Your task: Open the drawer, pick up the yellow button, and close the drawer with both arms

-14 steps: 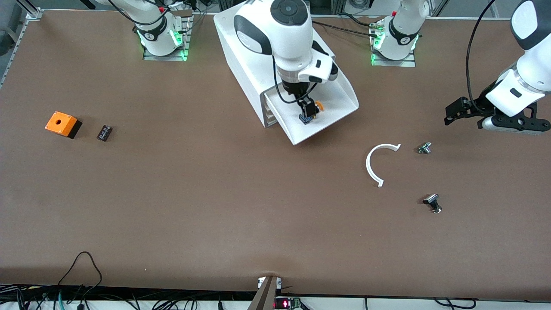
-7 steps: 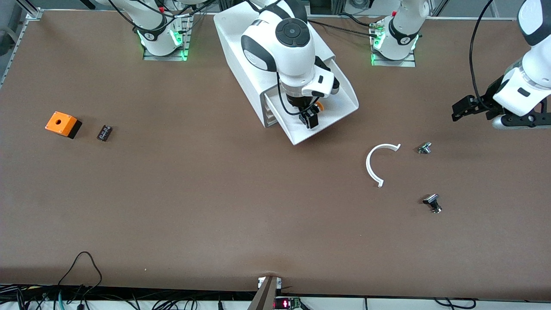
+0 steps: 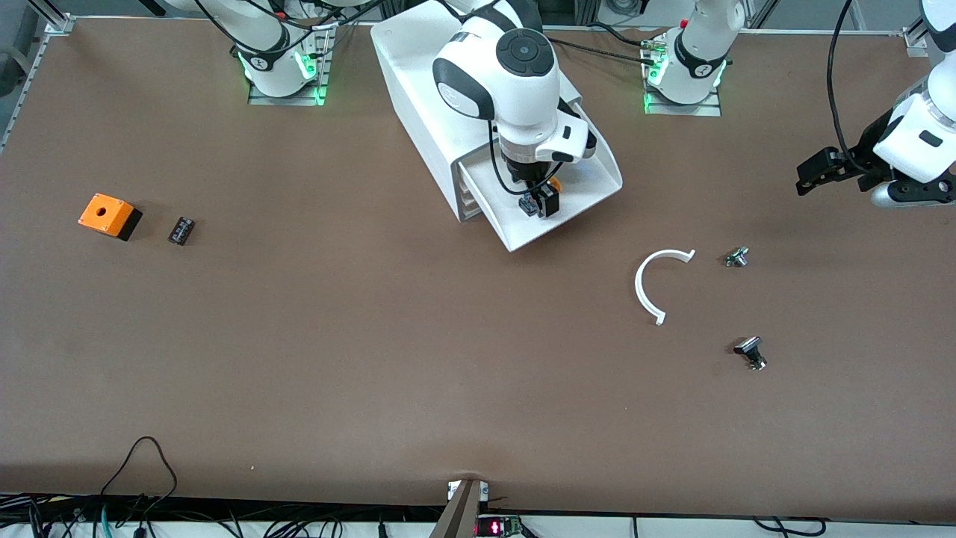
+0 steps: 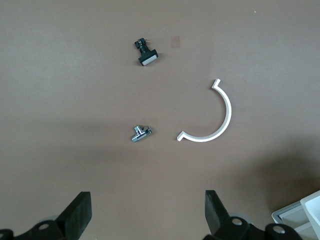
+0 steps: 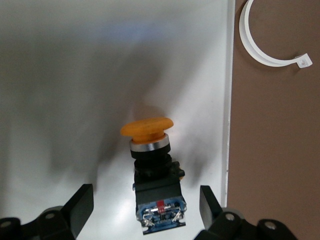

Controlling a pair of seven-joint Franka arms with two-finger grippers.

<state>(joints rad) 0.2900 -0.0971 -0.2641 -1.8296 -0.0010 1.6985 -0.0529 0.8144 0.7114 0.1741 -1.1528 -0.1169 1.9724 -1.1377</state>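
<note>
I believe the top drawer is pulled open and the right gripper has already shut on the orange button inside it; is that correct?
Not quite. The drawer is open, but the right gripper is open, its jaws either side of the button lying in the drawer, as the right wrist view shows.

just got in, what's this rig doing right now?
The top drawer of the white cabinet is pulled out. The right claw is down in it, open, fingers either side of the orange-capped button, which isn't gripped yet. The left claw waits, open, over the table at the left arm's end.
</note>
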